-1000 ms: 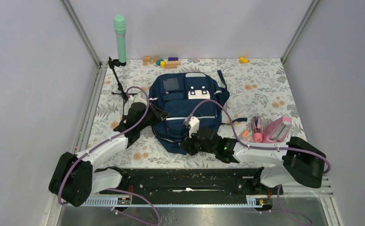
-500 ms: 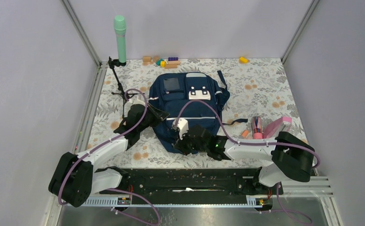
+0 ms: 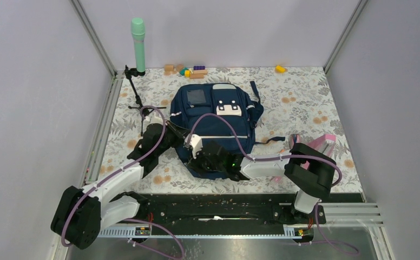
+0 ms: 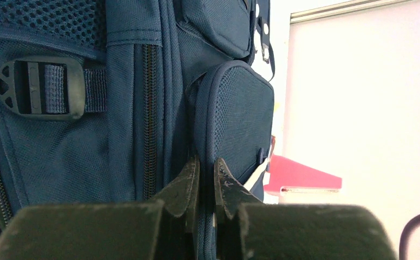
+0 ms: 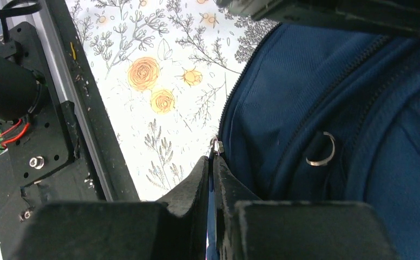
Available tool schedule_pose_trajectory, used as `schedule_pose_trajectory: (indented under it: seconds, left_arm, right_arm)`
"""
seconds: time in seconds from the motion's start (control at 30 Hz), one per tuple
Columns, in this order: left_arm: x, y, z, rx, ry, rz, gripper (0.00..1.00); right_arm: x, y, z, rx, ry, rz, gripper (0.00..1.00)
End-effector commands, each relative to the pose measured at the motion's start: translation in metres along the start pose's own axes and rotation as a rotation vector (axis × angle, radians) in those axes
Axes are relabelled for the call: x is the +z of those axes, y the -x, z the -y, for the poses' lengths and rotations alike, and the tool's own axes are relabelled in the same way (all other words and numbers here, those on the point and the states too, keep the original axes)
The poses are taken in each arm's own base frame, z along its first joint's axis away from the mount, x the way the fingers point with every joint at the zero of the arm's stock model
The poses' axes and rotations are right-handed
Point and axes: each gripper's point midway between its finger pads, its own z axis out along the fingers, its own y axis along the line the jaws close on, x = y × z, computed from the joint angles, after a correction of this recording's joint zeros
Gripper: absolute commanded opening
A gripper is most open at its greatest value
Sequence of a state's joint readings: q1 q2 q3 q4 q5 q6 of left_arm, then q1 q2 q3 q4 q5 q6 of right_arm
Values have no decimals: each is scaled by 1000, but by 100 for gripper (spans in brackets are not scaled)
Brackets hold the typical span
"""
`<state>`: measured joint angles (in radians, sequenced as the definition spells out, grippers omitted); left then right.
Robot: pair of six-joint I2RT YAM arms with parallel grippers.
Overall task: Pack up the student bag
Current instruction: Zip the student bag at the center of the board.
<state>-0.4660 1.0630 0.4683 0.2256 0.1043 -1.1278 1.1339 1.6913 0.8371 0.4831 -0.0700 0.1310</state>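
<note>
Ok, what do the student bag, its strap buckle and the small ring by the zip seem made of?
The student bag: navy woven fabric, matte, likely nylon or polyester; the weave and a mesh panel show up close. The buckle: dark moulded plastic, by its smooth slight sheen. The ring: probably metal, thin, silvery, glinting.
</note>
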Motion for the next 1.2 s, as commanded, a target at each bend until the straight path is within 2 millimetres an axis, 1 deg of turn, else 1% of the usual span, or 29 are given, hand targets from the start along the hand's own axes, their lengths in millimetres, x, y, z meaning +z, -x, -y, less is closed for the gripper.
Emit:
schedule_pose_trajectory:
  seconds: [0.0,0.1,0.17,0.27,0.37,0.47,0.53,0.57,0.6,0.7,0.73,0.77,0.83,0.9,0.93,1.0,1.1,1.17]
  left_arm:
    - [-18,-8,51,-32,-187,-49,0]
    - [-20,-5,50,-25,-179,-36,0]
    - [-21,-4,50,-11,-174,-37,0]
    - [-19,-8,50,23,-171,-71,0]
    - [-15,-10,46,82,-148,-95,0]
    - [-14,-7,37,166,-89,-94,7]
    - [-16,-5,34,227,-62,-96,14]
    - [-16,-4,31,255,-46,-97,19]
    - [-18,-1,31,284,-40,-90,29]
    - [-24,3,21,369,7,-79,75]
    - [-27,5,19,394,20,-72,86]
    - [-30,8,18,420,25,-61,97]
    - [-38,9,16,468,23,-48,99]
    - [-46,6,16,512,-5,-51,99]
    - [-49,3,15,525,-13,-59,99]
    - [-55,-7,5,539,-10,-91,99]
    - [-61,-26,-18,530,26,-151,99]
    - [-66,-36,-28,528,29,-167,99]
  right_arm:
    - [13,70,-16,-22,38,221,0]
    - [13,73,-14,-16,28,229,0]
    - [7,75,-15,-18,25,228,8]
    - [-8,76,-18,-30,41,219,26]
    - [-32,75,-26,-51,77,208,43]
    - [-62,71,-25,-69,73,216,57]
    - [-78,63,-20,-93,61,198,63]
    - [-86,54,-15,-98,45,164,63]
    - [-94,49,-10,-113,28,144,64]
    - [-115,31,10,-116,-52,99,65]
    - [-122,28,18,-105,-86,93,66]
    - [-132,28,26,-79,-126,105,66]
    - [-147,24,47,10,-229,118,68]
    - [-160,18,62,124,-300,135,71]
    - [-166,13,73,192,-347,141,73]
    - [-171,-1,83,339,-387,146,76]
    - [-174,-22,92,449,-440,133,77]
    - [-178,-28,100,503,-487,144,77]
